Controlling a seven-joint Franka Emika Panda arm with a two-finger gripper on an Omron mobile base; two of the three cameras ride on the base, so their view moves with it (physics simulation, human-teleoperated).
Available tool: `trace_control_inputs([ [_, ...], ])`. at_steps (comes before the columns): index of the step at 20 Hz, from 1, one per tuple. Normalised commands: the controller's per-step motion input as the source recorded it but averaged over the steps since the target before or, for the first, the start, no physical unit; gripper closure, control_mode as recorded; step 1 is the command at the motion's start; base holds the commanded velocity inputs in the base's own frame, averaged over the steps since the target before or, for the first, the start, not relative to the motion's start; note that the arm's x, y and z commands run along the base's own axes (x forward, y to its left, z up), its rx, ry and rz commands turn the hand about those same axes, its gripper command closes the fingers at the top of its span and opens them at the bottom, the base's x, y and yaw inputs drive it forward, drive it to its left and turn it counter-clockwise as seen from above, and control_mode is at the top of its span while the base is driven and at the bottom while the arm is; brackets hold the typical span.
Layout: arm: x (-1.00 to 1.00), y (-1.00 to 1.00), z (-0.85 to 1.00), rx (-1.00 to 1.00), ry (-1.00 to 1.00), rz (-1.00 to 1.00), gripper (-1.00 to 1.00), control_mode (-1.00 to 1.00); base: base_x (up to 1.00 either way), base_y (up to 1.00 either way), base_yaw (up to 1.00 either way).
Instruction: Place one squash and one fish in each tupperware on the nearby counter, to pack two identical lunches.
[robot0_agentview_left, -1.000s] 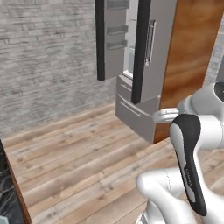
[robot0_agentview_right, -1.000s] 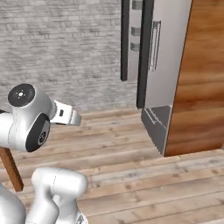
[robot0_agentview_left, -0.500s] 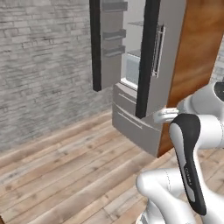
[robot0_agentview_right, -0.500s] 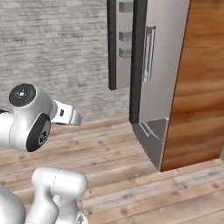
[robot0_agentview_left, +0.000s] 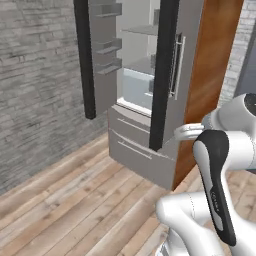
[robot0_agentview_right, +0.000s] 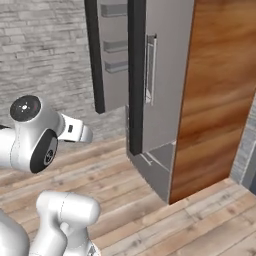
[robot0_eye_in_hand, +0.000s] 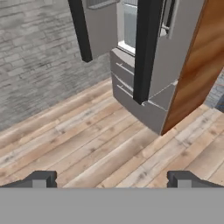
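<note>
The squash, the fish, the tupperware and the counter are out of view. In the hand view my gripper (robot0_eye_in_hand: 111, 179) is open, its two dark fingertips (robot0_eye_in_hand: 41, 178) standing wide apart with nothing between them, above bare wooden floor. My white arm rises at the lower right of the left base view and the lower left of the right base view.
A grey fridge (robot0_agentview_left: 140, 145) (robot0_agentview_right: 162, 90) (robot0_eye_in_hand: 144, 103) stands ahead with its doors open and shelves showing. A tall wood panel (robot0_agentview_left: 212, 65) (robot0_agentview_right: 215, 100) flanks its right side. A grey brick wall (robot0_agentview_left: 35, 85) runs on the left. Plank floor (robot0_agentview_left: 75, 200) lies between me and the fridge.
The whole picture has shifted in both base views, so the camera has moved: the fridge is now nearer and more central. The dark counter edge at the lower left has left the frame.
</note>
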Motion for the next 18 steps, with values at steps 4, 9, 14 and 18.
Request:
trace_control_inputs([
  [4, 0.00, 0.00, 0.00, 0.00, 0.00, 0.00, -1.00, 1.00, 0.50, 0.51, -0.43],
  [9, 0.00, 0.00, 0.00, 0.00, 0.00, 0.00, -1.00, 1.00, 0.32, 0.58, -0.46],
  [14, 0.00, 0.00, 0.00, 0.00, 0.00, 0.00, -1.00, 1.00, 0.17, 0.75, -0.47],
  [18, 0.00, 0.00, 0.00, 0.00, 0.00, 0.00, -1.00, 1.00, 0.04, 0.92, -0.43],
])
